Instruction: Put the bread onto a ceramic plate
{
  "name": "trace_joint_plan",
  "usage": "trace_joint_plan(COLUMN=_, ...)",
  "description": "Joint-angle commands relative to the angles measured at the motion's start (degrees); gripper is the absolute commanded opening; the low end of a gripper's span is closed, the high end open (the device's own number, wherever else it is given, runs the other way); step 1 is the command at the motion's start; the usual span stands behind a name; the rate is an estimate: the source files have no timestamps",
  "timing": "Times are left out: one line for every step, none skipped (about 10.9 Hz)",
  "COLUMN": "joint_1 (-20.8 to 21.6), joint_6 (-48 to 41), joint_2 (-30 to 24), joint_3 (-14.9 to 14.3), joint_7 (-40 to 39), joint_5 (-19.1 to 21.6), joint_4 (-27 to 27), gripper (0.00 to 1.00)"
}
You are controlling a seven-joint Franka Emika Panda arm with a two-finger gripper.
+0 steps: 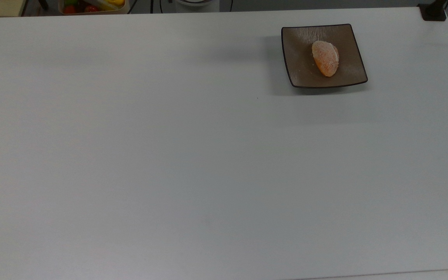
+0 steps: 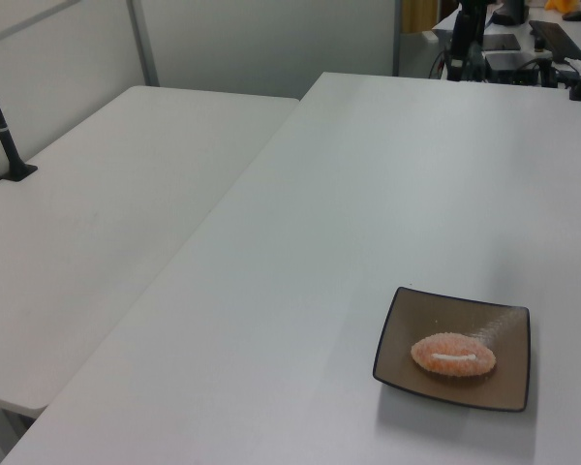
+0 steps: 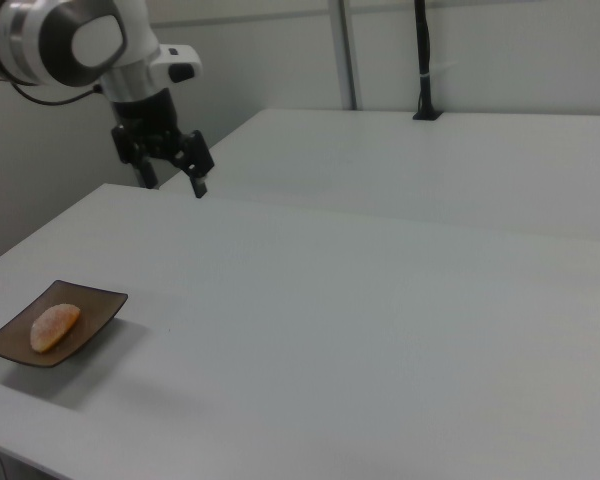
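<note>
- Gripper (image 3: 175, 173) of the Panda arm (image 3: 70, 40) hangs in the air over the far side of the white table (image 3: 360, 330), well apart from the plate, as the right view shows; its two black fingers stand spread with a clear gap between them, and nothing is held in that gap.
- Bread (image 1: 325, 58) lies inside the ceramic plate (image 1: 298, 58), resting in the shallow dished centre, a little toward the top view's right of the plate's middle.
- Seen from the left view, the bread (image 2: 453, 355) sits flat with its short white stripe facing up, wholly within the dark rim of the ceramic plate (image 2: 407, 325); no part of it hangs over an edge.
- From the right view, the bread (image 3: 55, 327) and the ceramic plate (image 3: 100, 305) sit near the table's corner at the right view's lower left.
- Judged from how things lie, the placing is done: the roll is on the plate, it is released, and the tool is clear of it.
- Nothing of the task appears left, beyond the arm parking itself.
- A box of coloured fruit-like items (image 1: 91, 6) stands off the table at the top view's upper left, not part of this job.
</note>
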Motion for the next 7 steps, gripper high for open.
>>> trace_joint_plan(joint_1=-1.22, joint_6=5.17, joint_2=2.04, joint_3=0.15, joint_7=-1.59, joint_5=0.43, joint_4=-0.25, gripper=1.0)
trace_joint_plan(joint_1=-1.65, joint_6=6.23, joint_2=2.83, joint_3=0.15, joint_7=-1.15, joint_5=0.69, joint_4=-0.25, gripper=1.0)
trace_joint_plan(joint_1=-1.92, joint_6=7.11, joint_2=3.36, joint_3=0.06, joint_7=-0.89, joint_5=1.04, joint_4=-0.25, gripper=1.0)
trace_joint_plan(joint_1=-2.18, joint_6=7.38, joint_2=3.54, joint_3=0.06, joint_7=-0.45, joint_5=1.13, joint_4=-0.17, gripper=1.0)
trace_joint_plan(joint_1=-2.1, joint_6=7.21, joint_2=3.8, joint_3=0.06, joint_7=-0.36, joint_5=1.13, joint_4=0.96, gripper=1.0)
trace_joint_plan(joint_1=-2.18, joint_6=7.29, joint_2=3.89, joint_3=0.15, joint_7=-0.36, joint_5=1.13, joint_4=0.98, gripper=1.0)
trace_joint_plan(joint_1=-2.1, joint_6=7.2, joint_2=3.98, joint_3=0.15, joint_7=-0.18, joint_5=1.13, joint_4=1.06, gripper=1.0)
